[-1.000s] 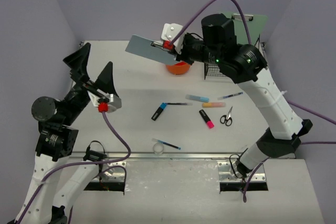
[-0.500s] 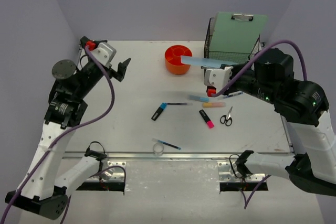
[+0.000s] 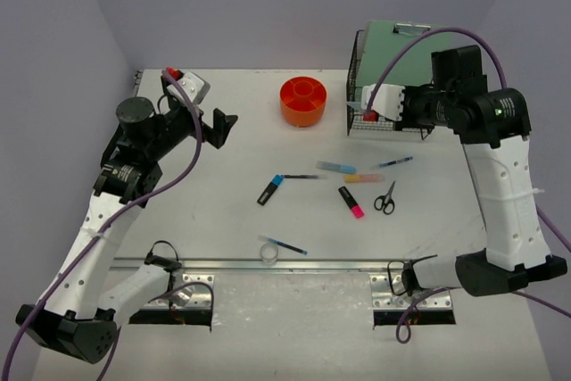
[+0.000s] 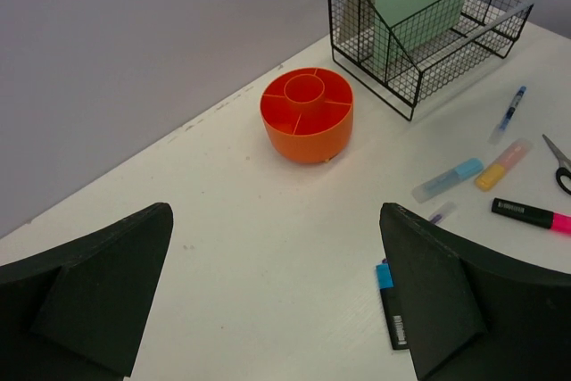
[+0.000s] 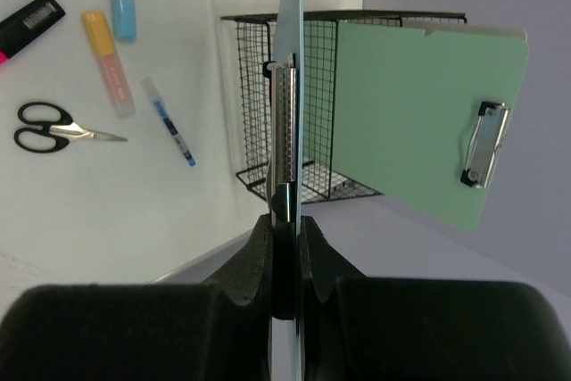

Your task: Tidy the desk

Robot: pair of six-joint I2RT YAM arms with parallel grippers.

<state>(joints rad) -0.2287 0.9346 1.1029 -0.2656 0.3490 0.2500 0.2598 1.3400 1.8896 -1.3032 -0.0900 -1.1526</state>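
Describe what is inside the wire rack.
A green clipboard stands in the rack, hiding what is behind it. The right gripper holds a blue sheet there; whether inside, unclear.

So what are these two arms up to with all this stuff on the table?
They're tidying the white desk. The right gripper is shut on a thin pale blue board, holding it edge-on at the black wire rack, where a green clipboard already stands. The left gripper hangs open above the desk, holding nothing. Pens, highlighters and black-handled scissors lie loose on it.

White desk (image 3: 223,211): orange caddy (image 3: 303,101), wire rack (image 3: 379,124) at back; scissors (image 3: 385,198), highlighters (image 3: 351,202), pens (image 3: 284,244) scattered mid-desk.
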